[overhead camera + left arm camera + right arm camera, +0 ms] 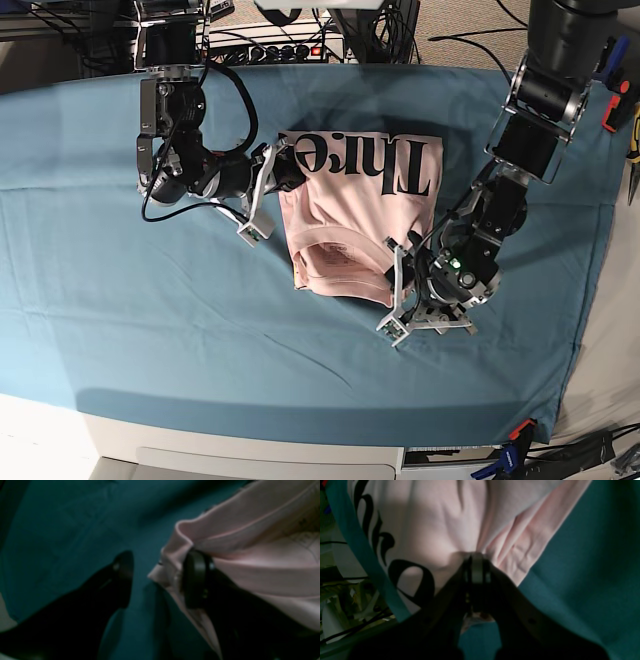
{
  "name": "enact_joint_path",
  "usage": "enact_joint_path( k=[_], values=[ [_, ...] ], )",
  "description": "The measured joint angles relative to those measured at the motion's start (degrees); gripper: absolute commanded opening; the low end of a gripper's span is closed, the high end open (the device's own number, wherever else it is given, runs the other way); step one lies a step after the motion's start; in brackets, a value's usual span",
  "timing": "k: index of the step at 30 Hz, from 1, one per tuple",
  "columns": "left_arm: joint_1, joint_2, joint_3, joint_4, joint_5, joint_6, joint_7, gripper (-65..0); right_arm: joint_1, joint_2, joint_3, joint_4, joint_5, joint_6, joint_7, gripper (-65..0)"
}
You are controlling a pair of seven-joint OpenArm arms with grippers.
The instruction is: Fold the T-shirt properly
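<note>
Pinching edge of pale pink cotton T-shirt (360, 205), right gripper (476, 567) fully closed. Shirt part-folded mid teal table cloth (150, 290). Left gripper (157, 580) half open, one finger apparently touching hem, nothing held. Advice: close left before lifting.

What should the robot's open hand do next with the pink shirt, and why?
Probably close the left gripper on the T-shirt. Its jaws stand open at the near corner, one finger against the pink edge and the other over the teal cloth, so nothing is held there. The right gripper is already shut on the T-shirt's far edge, so a folding lift likely needs both corners pinched.
</note>
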Motion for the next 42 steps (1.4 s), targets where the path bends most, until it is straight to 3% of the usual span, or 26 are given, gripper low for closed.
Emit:
enact_joint_path(
  k=[6, 14, 22, 26, 37, 39, 42],
  values=[
    [-1.6, -1.0, 0.0, 0.0, -0.9, 1.5, 1.6, -33.0, 0.0, 0.0, 0.0, 0.0, 0.0, 0.0, 0.0, -65.0],
    [-6.2, -3.3, 0.0, 0.0, -11.9, 1.0, 3.1, -33.0, 0.0, 0.0, 0.0, 0.0, 0.0, 0.0, -0.1, -65.0],
    [-10.5, -7.2, -0.2, 0.0, -16.9, 0.1, 4.0, -33.0, 0.0, 0.0, 0.0, 0.0, 0.2, 0.0, -0.1, -65.0],
    [-10.3, -8.7, -1.8, 0.0, -19.6, -0.5, 4.8, -33.0, 1.3, 0.0, 0.0, 0.0, 3.5, 0.0, -0.3, -65.0],
    [-8.0, -11.5, -2.3, 0.0, -19.9, -0.5, 5.4, -33.1, 7.0, 0.0, 0.0, 3.3, 6.1, 0.0, -0.5, -65.0],
    [-7.3, -11.5, -2.5, 0.0, -20.0, -0.5, 5.5, -33.1, 7.0, 0.0, 0.0, 6.1, 6.0, 1.4, -0.3, -65.0],
    [-6.6, -11.8, -2.5, 0.0, -19.6, -0.5, 6.2, -33.1, 7.0, -0.3, 2.4, 11.1, 2.0, 1.6, -0.5, -65.0]
  ],
)
